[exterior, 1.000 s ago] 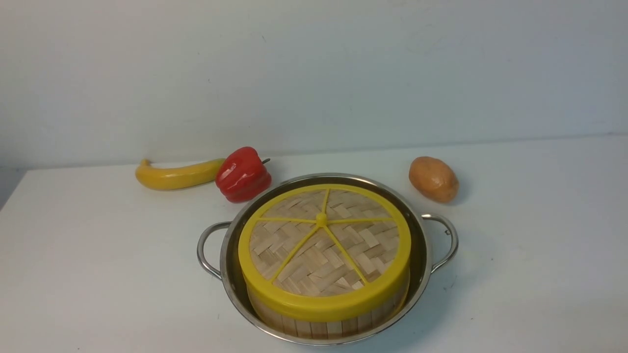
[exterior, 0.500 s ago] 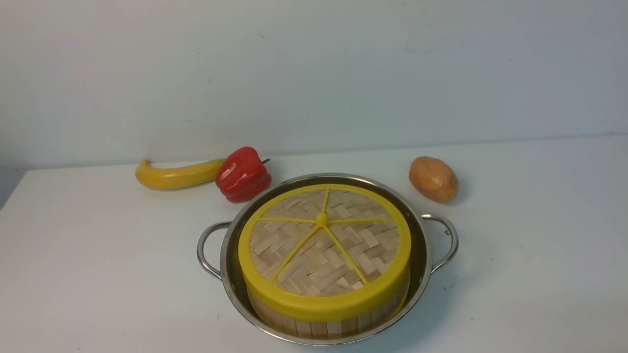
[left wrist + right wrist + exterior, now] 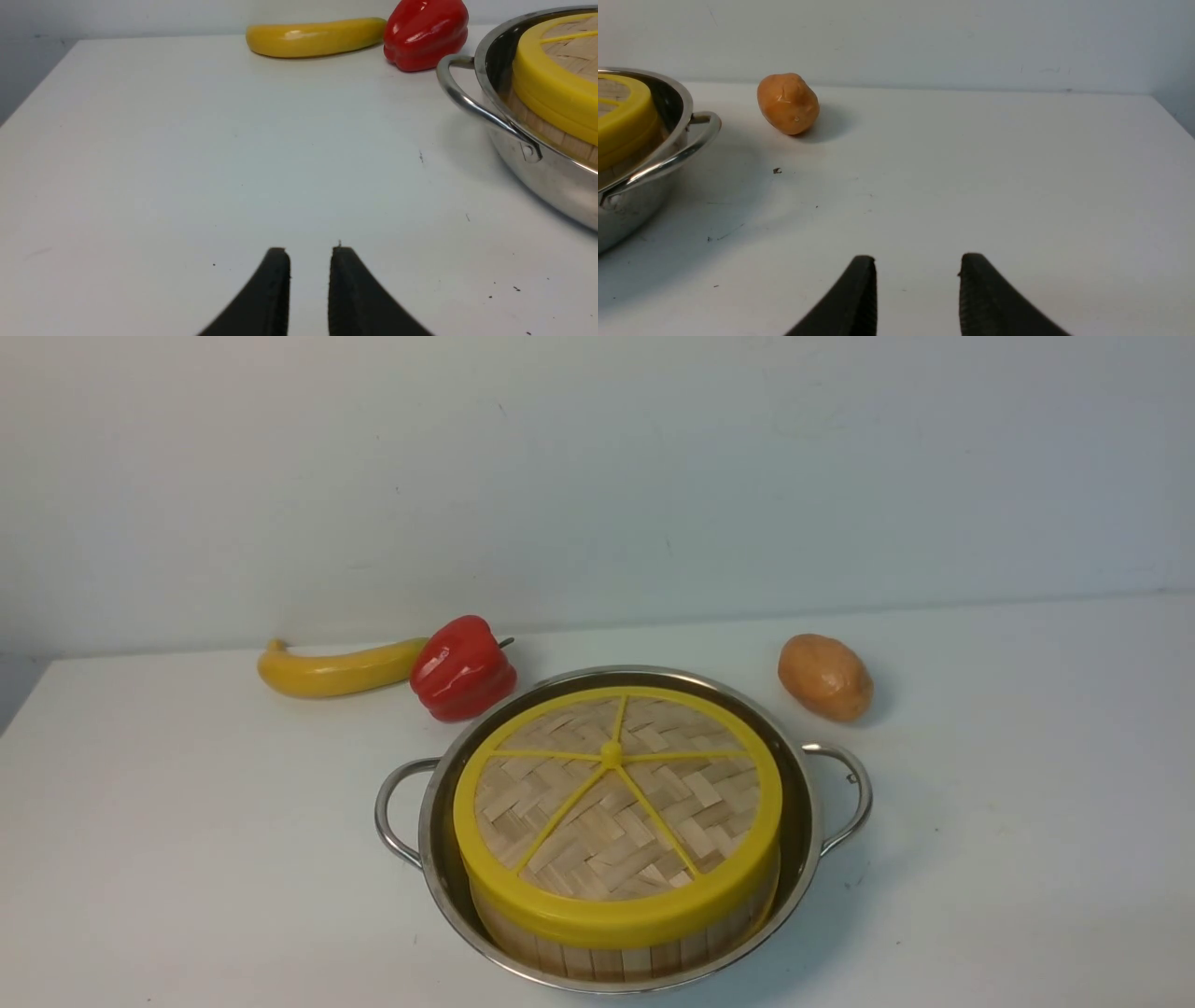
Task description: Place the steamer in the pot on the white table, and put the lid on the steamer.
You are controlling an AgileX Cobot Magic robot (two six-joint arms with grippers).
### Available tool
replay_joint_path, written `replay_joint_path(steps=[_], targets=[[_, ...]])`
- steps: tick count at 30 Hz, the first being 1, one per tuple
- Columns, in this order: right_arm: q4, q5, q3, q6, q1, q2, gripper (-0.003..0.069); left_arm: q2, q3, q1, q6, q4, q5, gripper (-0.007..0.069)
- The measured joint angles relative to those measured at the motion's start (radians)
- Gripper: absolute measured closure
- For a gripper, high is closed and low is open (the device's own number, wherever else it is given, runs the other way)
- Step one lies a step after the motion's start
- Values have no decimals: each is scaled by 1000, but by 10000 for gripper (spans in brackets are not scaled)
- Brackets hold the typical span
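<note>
Steamer (image 3: 624, 947) with the lid (image 3: 616, 812) on sits inside the pot (image 3: 808, 821), while left hand (image 3: 309, 261) and right hand (image 3: 917, 270) hover empty over the surface (image 3: 187, 849), both parted.

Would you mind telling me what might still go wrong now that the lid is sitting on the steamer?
1. The steamer sits off-centre in the pot, close to its near wall; a nudge might tilt it.
2. The left gripper, open and empty, is well clear of the pot's looped handle but might clip it when moving.
3. The lid looks level, but its far seating is hidden.
</note>
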Motion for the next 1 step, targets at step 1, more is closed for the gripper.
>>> replay_joint_path(steps=[1], targets=[[0, 0, 0, 0, 0, 0, 419, 0, 0, 0, 0, 0, 0, 502]])
